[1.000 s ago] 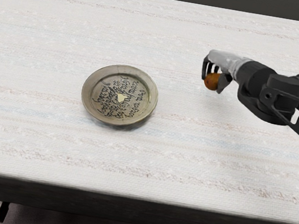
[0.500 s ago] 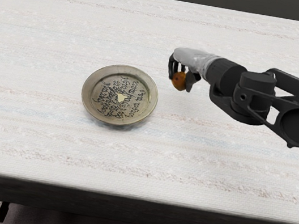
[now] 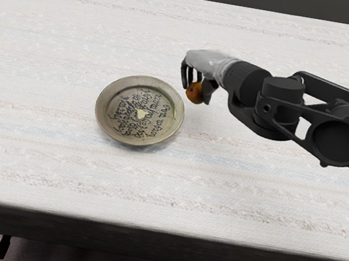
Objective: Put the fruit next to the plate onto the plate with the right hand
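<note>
Fruit [image 3: 194, 93], small, round and orange-brown, is gripped in the curled fingers of the right hand [image 3: 200, 74], whose dark arm is seen entering from the right edge. The fruit is held just beside the upper right rim of the inscribed metal plate [image 3: 106, 110], not over its middle. The plate is set on a pale cloth-covered table [image 3: 54, 170].
</note>
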Available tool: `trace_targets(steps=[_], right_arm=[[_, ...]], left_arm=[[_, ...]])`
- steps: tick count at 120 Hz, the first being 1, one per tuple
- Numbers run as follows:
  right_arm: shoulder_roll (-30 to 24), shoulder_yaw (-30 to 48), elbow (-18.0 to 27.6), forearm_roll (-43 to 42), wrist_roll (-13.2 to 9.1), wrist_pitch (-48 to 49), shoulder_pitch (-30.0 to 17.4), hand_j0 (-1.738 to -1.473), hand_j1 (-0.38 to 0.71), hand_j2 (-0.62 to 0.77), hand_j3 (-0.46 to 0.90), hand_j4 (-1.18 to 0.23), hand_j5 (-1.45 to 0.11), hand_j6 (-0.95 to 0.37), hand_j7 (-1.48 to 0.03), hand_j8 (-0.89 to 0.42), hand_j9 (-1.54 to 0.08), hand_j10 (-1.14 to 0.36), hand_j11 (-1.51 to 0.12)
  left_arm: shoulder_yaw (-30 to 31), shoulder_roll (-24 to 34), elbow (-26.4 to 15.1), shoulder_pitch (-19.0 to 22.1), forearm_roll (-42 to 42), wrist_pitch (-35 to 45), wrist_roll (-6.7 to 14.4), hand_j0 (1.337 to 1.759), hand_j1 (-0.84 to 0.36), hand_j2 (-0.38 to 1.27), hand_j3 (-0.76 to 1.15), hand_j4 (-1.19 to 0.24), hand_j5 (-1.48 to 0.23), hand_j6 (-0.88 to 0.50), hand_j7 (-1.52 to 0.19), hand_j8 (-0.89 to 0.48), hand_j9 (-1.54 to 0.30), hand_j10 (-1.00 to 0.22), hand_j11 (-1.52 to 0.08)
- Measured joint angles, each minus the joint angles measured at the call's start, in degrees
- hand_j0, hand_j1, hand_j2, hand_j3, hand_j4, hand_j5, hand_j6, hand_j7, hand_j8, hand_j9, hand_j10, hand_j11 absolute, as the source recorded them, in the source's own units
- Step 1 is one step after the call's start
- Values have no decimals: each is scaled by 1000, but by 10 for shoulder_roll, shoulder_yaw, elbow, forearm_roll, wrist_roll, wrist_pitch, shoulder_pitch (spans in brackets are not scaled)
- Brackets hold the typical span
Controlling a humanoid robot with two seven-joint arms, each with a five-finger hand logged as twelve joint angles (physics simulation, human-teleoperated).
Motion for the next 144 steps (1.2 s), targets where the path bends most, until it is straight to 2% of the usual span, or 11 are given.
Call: trace_targets(steps=[8,9,24,97,144], right_arm=[[3,0,-1,1,-1,0,1,-1658,388,573,0,-774,-1099,-488,-1044,-493,-1082,-779,-1087],[3,0,-1,1,-1,0,2,-1658,388,570,0,-777,-1095,-489,-1045,-525,-1082,-781,-1087],[14,1,-1,1,-5,0,6,-1658,398,569,1,-785,-1099,-491,-1052,-566,-1090,-788,-1094],[72,0,1,0,-40,11,20,-1658,433,575,0,-794,-1106,-476,-1061,-591,-1102,-796,-1105],[79,1,-5,-2,-44,10,20,-1658,432,562,0,-800,-1103,-502,-1065,-697,-1101,-802,-1103]], left_arm=[[0,0,0,0,0,0,0,1658,325,4,0,-20,-26,-20,-26,-20,-26,-20,-26],[0,0,0,0,0,0,0,1658,325,4,0,-20,-26,-20,-26,-20,-26,-20,-26],[0,0,0,0,0,0,0,1658,325,4,0,-20,-26,-20,-26,-20,-26,-20,-26],[0,0,0,0,0,0,0,1658,325,4,0,-20,-26,-20,-26,-20,-26,-20,-26],[0,0,0,0,0,0,0,1658,325,4,0,-20,-26,-21,-26,-21,-26,-20,-26]])
